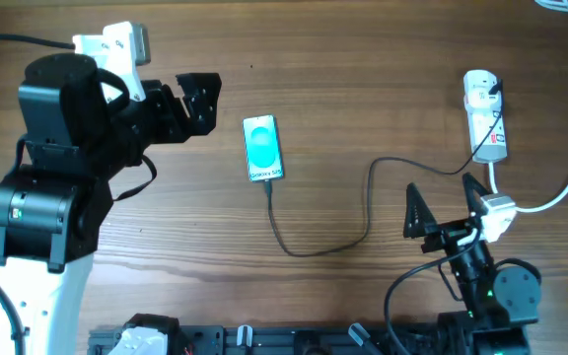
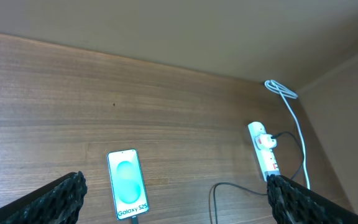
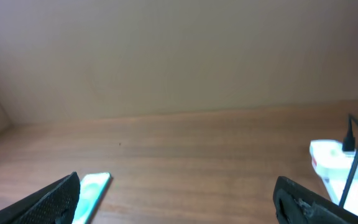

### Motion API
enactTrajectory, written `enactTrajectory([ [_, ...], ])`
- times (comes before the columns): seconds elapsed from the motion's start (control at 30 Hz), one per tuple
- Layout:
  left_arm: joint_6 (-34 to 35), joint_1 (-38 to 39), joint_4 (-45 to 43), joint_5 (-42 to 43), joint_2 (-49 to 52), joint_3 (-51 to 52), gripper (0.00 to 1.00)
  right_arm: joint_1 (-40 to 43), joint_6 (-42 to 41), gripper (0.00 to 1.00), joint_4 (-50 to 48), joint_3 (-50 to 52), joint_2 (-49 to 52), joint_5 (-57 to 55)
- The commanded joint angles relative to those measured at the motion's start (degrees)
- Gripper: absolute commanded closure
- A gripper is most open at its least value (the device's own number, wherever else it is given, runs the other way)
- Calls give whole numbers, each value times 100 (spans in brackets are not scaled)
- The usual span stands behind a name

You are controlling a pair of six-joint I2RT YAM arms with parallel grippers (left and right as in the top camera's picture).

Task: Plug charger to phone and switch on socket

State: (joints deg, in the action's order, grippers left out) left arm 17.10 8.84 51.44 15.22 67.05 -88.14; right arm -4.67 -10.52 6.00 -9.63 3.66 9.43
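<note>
Both end effectors are shown with jaws spread wide and nothing held. The right end effector is raised near the front of the wood-grain table, and the left end effector is poised to the left of the phone.

Just beside the right one, the charger is laid in a loose loop. It is a thin black cable, judged light and limp, so a hold is best taken on the short stiff plug at its tip, not on the slack run. That tip is seen meeting the lower edge of the phone and appears to be seated already, though this cannot be confirmed at this size.

The phone, a flat slab with a glossy teal screen, is laid face up mid-table. It is judged light and apt to slide if pushed.

Farther right, the socket, a rigid white plastic strip, is set lengthwise, with the red switch toward its nearer end. Whether it is on cannot be told, and a firm fingertip press is likely called for there. A thick white cord is trailed away to the far edge.
</note>
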Motion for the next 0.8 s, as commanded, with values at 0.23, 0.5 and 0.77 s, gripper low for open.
enactTrajectory([
  [0.23,-11,-22,-11,-55,-46,-33,0,-15,-37,0,-446,822,-348,92],
  [0.5,-13,-22,-11,-55,-46,-33,0,-24,-33,0,-444,822,-345,92],
  [0.77,-13,-22,-11,-55,-46,-33,0,-24,-31,0,-444,822,-345,92],
])
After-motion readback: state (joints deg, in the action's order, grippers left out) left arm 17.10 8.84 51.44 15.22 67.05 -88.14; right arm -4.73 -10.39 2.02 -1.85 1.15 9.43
